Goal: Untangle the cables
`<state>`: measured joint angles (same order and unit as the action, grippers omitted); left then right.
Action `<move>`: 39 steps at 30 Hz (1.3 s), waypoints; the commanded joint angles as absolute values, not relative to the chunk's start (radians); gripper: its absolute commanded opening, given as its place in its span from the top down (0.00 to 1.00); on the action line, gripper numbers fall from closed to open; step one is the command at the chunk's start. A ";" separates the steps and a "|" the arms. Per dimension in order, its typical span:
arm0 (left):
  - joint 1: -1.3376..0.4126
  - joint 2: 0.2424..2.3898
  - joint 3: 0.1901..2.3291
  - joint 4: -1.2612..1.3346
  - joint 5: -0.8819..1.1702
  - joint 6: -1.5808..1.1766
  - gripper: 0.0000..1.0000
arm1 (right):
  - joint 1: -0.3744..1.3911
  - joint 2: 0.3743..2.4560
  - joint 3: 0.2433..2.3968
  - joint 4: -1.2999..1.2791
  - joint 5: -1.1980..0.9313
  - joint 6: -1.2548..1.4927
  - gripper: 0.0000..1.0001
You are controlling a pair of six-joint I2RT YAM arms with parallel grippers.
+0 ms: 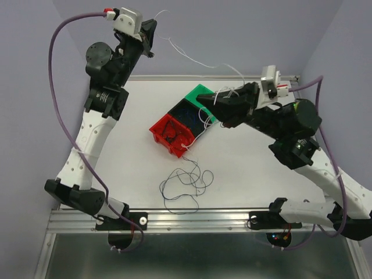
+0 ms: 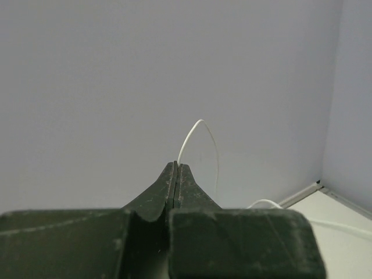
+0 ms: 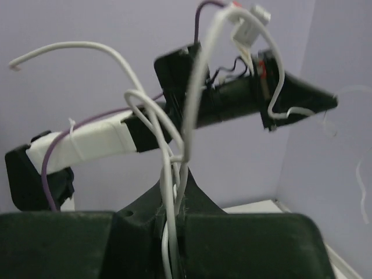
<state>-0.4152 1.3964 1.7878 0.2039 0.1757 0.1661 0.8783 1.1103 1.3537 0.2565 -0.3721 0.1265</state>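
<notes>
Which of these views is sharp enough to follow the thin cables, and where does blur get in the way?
Top external: evenly lit; the dark cable clump on the table reads clearly. Left wrist: sharp; the white cable is crisp above the left gripper, shut on it. Right wrist: softest; the white strands near the lens smear where the right gripper pinches them.

White cable (image 2: 200,120) against lavender wall (image 2: 87,75); dark cables (image 1: 186,181) on white table (image 1: 128,174); red bin (image 1: 158,129), black bin (image 1: 187,110), green bin (image 1: 200,91); purple cord (image 1: 53,70) along black-and-white left arm (image 1: 93,133).
</notes>
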 commanded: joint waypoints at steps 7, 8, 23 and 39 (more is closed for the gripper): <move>-0.282 1.641 1.893 0.282 0.595 -0.163 1.00 | 0.881 1.337 1.721 0.072 -0.017 -0.064 0.99; -0.281 1.654 1.894 0.297 0.618 -0.184 1.00 | 0.881 1.351 1.732 0.072 -0.009 -0.095 0.99; -0.281 1.962 1.977 0.340 0.646 -0.199 1.00 | 0.450 1.632 1.750 0.153 -0.316 0.155 0.99; -0.336 2.272 2.103 0.285 0.583 -0.068 1.00 | 0.301 1.923 1.720 0.425 -0.434 0.328 0.99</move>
<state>-0.3145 2.3089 2.0708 0.2588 0.5934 -0.1326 0.3092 1.8786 1.6985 0.2989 -0.4068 0.2863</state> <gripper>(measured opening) 0.025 0.047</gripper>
